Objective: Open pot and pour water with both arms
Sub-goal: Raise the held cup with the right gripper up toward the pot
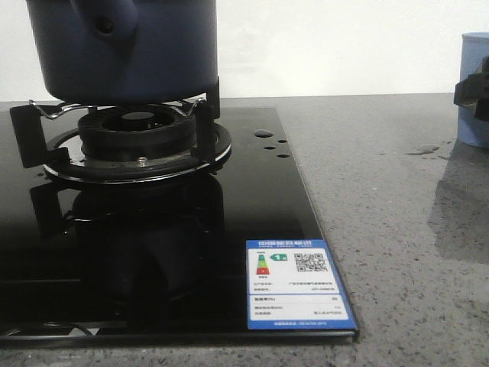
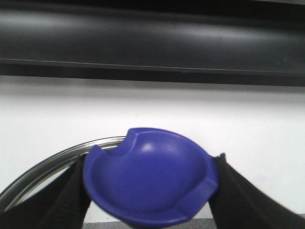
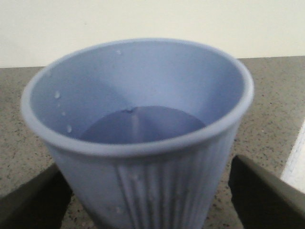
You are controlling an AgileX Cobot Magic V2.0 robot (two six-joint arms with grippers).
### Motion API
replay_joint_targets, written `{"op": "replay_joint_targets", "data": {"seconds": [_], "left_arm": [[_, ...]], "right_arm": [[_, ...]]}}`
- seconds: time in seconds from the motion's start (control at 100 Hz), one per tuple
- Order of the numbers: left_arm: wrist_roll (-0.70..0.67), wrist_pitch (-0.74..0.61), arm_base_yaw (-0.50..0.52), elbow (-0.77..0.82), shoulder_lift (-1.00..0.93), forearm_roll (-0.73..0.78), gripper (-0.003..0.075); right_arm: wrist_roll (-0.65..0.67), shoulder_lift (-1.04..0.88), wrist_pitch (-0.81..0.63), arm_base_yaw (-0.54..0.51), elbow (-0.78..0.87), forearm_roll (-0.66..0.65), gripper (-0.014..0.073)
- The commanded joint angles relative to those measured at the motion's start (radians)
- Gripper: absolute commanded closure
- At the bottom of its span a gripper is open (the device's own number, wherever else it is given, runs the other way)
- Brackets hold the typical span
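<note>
left gripper [image 2: 150, 191]: black fingers [image 2: 62, 200] clamped on either side of a glossy blue rounded plastic knob [image 2: 150, 183]; a curved metal rim [image 2: 52, 160] shows just behind it, then a white wall. right gripper [image 3: 147, 200]: dark fingers [image 3: 264, 191] stand apart on both sides of a light-blue ribbed plastic cup [image 3: 138, 138], water in its bottom and droplets on its inner wall; contact cannot be told. front view, beyond both tools: large round dark navy-blue matte pot [image 1: 126, 46] sits on the wire supports of a black burner [image 1: 137, 134] on a glossy black glass hob [image 1: 153, 229], stubby handle facing the camera. grey speckled stone counter [image 1: 397, 252] carries the cup at far right.
</note>
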Motion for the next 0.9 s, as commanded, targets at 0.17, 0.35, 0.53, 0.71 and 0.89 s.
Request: {"op": "replay_joint_targets", "data": {"seconds": [0.17,0.35,0.53,0.71,0.89], "left_arm": [[0.0,-0.116,0.003,-0.036,-0.02,0.001,0.035],[0.0,-0.118,0.003,-0.036,-0.02,0.001,0.035],[0.0,-0.118,0.003,-0.036,-0.02,0.001,0.035],[0.0,-0.118,0.003,-0.036,-0.02,0.001,0.035],[0.0,-0.118,0.003,-0.036,-0.02,0.001,0.035]], "right_arm": [[-0.002,-0.023,-0.092,0.001,-0.026,-0.01,0.0169],[-0.002,-0.023,-0.092,0.001,-0.026,-0.01,0.0237],[-0.002,-0.025,-0.094,0.001,-0.026,-0.01,0.0237],[-0.002,-0.039,-0.1,0.001,-0.026,-0.012,0.0237],[-0.002,-0.092,-0.086,0.001,-0.026,-0.044,0.0237]]}}
